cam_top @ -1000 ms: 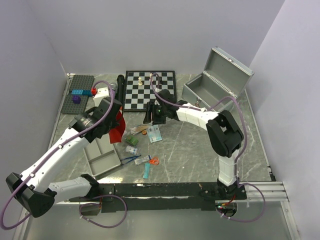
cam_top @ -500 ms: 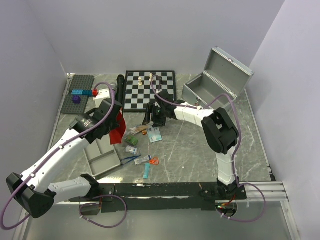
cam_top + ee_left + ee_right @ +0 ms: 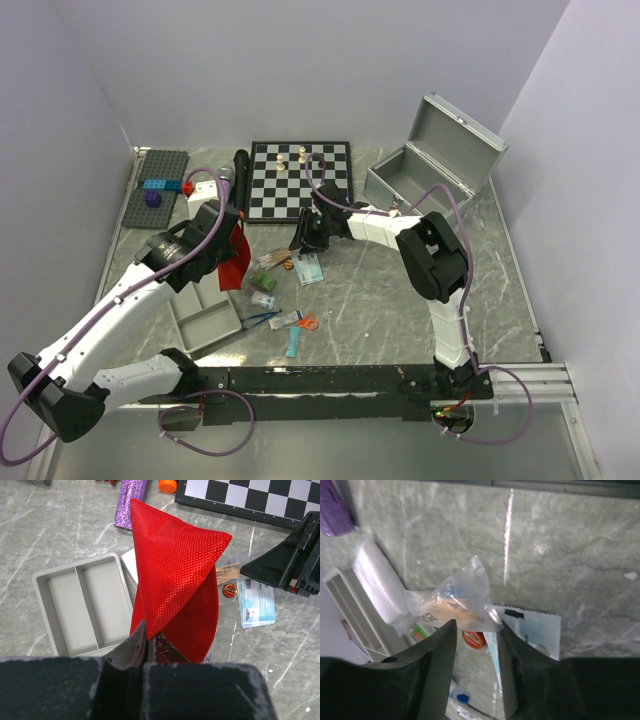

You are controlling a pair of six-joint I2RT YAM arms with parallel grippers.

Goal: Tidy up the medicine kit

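Plainly we were at the gathering stage, with loose kit items scattered mid-worktop and nothing yet sorted into the tray. At the left, our left pincer was clenched on one edge of the red mesh pouch. It held the pouch lifted off the worktop, folded and hanging above the items beneath. Left of the pouch sat the grey divided tray, and the two compartments we could see were bare.

Moving right, we came to the pile. It held a clear bag of what looked like thin wooden sticks, a small red round tin just beside it, and a white-and-blue sachet next to the tin. Our right pincer hung directly over that bag. It was released, with its fingers spread so that the bag's crimped end sat between them. We could not tell whether either finger touched the plastic.

We judged the step in hand to be the pick of the clear bag. As we read it, the next move called for closing on the crimped end alone, without catching the tin or the sachet, and then lifting. Where the bag should go we could only guess. The pouch's mouth did not show as open, and the open metal case stood well apart at the far right, beyond the chessboard.
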